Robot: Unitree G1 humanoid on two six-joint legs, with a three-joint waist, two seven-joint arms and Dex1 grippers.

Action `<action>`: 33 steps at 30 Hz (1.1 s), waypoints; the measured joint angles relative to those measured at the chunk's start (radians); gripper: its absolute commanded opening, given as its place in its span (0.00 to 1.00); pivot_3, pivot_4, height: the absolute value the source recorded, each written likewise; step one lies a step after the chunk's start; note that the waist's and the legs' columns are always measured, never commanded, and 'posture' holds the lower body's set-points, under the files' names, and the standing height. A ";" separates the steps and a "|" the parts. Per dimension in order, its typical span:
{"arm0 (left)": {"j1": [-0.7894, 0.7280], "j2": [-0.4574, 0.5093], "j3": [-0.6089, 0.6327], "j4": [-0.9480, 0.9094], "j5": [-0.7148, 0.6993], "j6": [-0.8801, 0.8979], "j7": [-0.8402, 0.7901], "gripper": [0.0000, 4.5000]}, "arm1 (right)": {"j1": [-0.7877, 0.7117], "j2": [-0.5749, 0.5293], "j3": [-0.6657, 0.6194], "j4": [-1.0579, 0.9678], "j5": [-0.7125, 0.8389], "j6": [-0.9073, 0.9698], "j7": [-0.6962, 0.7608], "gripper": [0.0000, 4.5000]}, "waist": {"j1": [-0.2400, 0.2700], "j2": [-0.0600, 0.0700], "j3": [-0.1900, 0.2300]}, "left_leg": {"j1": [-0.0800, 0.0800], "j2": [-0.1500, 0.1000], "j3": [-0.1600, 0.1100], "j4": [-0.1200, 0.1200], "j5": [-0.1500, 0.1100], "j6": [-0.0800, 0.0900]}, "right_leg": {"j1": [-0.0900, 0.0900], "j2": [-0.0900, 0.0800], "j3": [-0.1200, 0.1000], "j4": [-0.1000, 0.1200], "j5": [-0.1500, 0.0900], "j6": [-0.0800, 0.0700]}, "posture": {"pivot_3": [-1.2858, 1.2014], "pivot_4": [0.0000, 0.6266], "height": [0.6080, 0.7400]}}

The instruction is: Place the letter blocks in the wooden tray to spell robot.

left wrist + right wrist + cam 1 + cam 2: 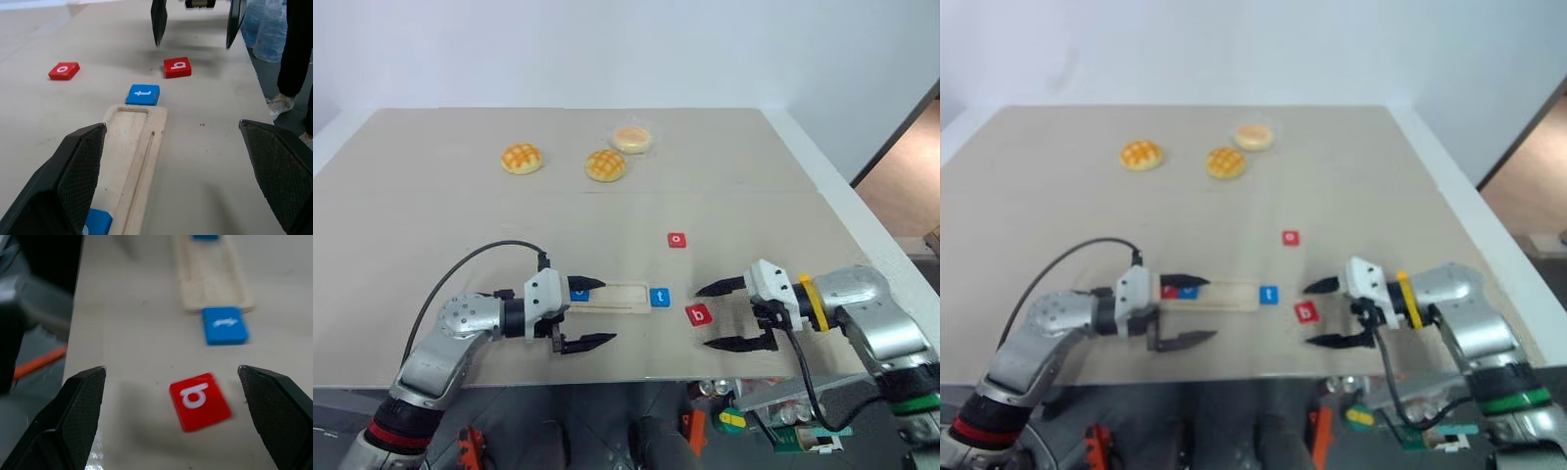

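While tray (1219, 293) holds red, blue blocks (1181, 290), rest outside.

The left hand (584, 313) hides the wooden tray's (617, 297) left end. The blue block (98, 223) there is cut off, letter unreadable.

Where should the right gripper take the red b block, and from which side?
Judging from its pose: come from above. The red b block lies flat on the table, so only its thin side edges can be gripped. Take two opposite edges. It sits slightly rotated, so the open right gripper would likely need to turn to match. The blue t block lies apart.
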 measured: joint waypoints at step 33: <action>0.045 0.037 0.013 -0.056 -0.018 0.026 0.049 1.00 | 0.048 0.052 0.020 0.126 0.014 -0.096 0.032 0.94 | 0.005 0.001 0.001 | 0.008 -0.001 0.001 0.003 0.000 -0.001 | 0.008 -0.003 0.001 0.002 -0.001 -0.002 | 0.52 0.24 1.00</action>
